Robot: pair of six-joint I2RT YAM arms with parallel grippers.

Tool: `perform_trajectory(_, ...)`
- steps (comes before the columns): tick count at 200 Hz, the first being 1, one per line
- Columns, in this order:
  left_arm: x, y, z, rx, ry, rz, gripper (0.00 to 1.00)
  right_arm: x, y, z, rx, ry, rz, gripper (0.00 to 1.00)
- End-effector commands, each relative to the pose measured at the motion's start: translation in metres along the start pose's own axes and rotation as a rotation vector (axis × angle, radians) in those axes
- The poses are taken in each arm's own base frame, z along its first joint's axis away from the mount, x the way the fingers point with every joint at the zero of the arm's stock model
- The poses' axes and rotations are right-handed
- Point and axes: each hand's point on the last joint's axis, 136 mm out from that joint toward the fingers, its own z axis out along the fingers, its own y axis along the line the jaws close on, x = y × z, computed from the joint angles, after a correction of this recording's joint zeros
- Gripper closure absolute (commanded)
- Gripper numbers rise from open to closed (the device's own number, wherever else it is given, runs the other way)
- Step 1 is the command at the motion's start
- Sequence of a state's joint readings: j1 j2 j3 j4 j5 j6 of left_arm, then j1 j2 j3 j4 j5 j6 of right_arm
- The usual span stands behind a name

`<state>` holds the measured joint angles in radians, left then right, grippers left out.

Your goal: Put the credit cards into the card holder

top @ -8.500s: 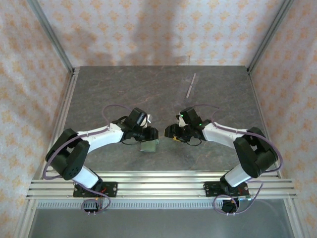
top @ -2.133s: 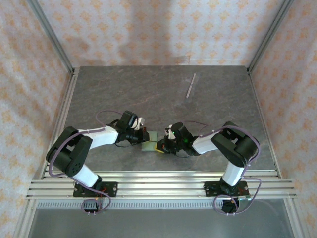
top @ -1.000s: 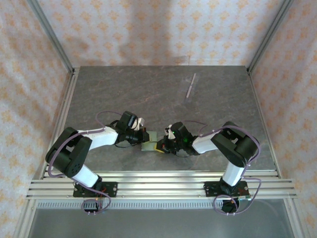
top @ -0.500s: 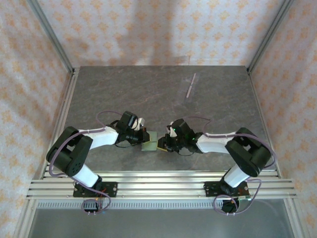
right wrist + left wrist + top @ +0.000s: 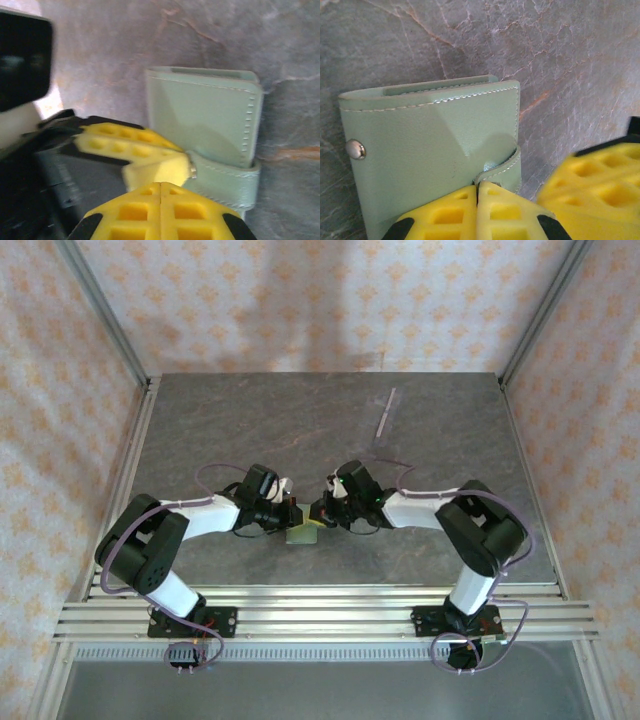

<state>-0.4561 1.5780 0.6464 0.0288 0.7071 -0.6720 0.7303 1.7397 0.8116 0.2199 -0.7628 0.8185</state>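
- On the grey marbled table (image 5: 300, 430), near its front middle: sage-green card holder (image 5: 303, 533), folded closed and lying flat.
- Right over it in the top view, almost tip to tip: left claw (image 5: 291, 512) and right claw (image 5: 320, 512), both low over the table.
- From the left wrist: stitched cover of the card holder (image 5: 435, 145) facing up. Metal snap stud (image 5: 356, 148) at its left edge. Snap tab (image 5: 502, 167) curling round from the lower right corner.
- Left claw (image 5: 477, 197) closed, yellow pads pressed together right at the free end of the snap tab, seemingly pinching it.
- Right claw (image 5: 160, 200) closed as well, pads tight against each other with nothing visible between them.
- Tips of the right claw just beside the snap tab (image 5: 222, 182) and the left claw's yellow finger (image 5: 135, 147); contact with either not clear.
- At the right of the left wrist view, apart from the card holder: a blurred yellow pad (image 5: 595, 185) of the right claw.
- Far back on the right of the table, well apart from everything else: a thin clear strip (image 5: 386, 412).
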Motion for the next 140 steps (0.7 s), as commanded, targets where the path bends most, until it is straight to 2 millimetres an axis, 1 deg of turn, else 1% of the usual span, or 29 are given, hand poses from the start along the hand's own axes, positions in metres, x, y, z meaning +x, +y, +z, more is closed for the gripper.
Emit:
perform_trajectory(1,0.014,0.022,0.006,-0.07,0.039,-0.02,1.0,0.0,0.004,0.006,-0.019,0.02,0.008,1.0)
perform_trajectory(31,0.014,0.022,0.006,-0.066,0.04,-0.02,1.0,-0.001,-0.003,0.012,0.012,0.036,0.022,1.0)
perform_trajectory(64,0.014,0.021,0.004,-0.065,0.039,-0.018,1.0,-0.001,-0.01,0.008,0.088,0.036,0.044,1.0)
perform_trajectory(91,0.014,0.02,0.005,-0.06,0.037,-0.017,1.0,0.003,-0.03,0.009,0.215,0.063,0.065,1.0)
perform_trajectory(103,0.013,0.021,0.005,-0.06,0.034,-0.018,1.0,0.008,-0.043,0.012,0.275,0.093,0.074,1.0)
perform_trajectory(124,0.014,0.02,0.005,-0.054,0.035,-0.018,1.0,0.018,-0.056,0.02,0.323,0.131,0.083,1.0)
perform_trajectory(140,0.014,0.02,0.006,-0.048,0.036,-0.021,1.0,0.021,-0.07,0.021,0.39,0.135,0.083,1.0)
